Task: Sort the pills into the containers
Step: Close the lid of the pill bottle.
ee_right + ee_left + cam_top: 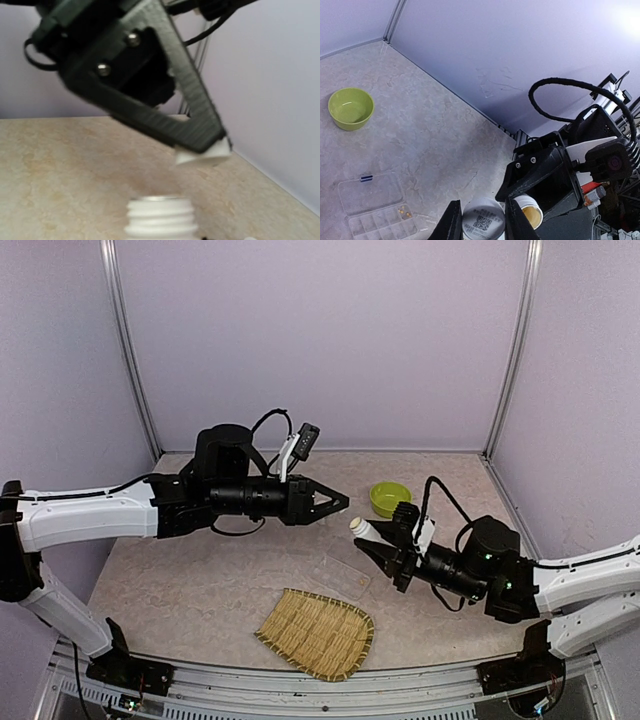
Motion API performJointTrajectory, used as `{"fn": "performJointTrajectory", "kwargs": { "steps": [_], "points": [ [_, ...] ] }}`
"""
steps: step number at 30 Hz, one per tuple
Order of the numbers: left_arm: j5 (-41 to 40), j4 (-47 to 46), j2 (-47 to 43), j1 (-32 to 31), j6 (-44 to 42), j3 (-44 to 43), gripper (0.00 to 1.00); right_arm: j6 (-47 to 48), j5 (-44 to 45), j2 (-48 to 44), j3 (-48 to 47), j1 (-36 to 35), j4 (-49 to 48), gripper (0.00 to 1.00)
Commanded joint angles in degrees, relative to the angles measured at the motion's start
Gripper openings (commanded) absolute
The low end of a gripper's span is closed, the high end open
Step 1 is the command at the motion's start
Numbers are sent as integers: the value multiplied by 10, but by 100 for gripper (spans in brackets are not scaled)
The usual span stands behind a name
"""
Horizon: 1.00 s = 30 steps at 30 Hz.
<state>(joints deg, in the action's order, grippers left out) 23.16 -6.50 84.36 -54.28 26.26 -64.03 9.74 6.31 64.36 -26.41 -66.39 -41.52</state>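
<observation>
My left gripper (483, 223) is shut on a white bottle cap (482, 219) with a printed code on it. It hangs above the table (180, 580), just left of the bottle. My right gripper (379, 547) is shut on a white pill bottle (361, 528) with its open threaded neck (160, 216) pointing at the left arm. In the right wrist view the cap (202, 155) sits just above that neck, apart from it. The clear containers box (340, 575) lies flat below both grippers. Small orange pills (403, 214) sit in one compartment of the containers (375, 205).
A lime-green bowl (390, 498) stands at the back right, beyond the bottle. A woven bamboo tray (316, 632) lies near the front edge. Purple walls close in the table on three sides.
</observation>
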Motion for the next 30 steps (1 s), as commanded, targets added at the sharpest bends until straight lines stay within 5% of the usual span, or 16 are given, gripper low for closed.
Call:
{"fn": "performJointTrajectory", "kwargs": {
  "steps": [1,30],
  "points": [
    [31,-34,-1,-9,30,-17,24,11,34,9,-23,-10,-17,27],
    [34,-8,24,-31,32,-37,24,21,54,4,-36,-13,3,27]
  ]
}}
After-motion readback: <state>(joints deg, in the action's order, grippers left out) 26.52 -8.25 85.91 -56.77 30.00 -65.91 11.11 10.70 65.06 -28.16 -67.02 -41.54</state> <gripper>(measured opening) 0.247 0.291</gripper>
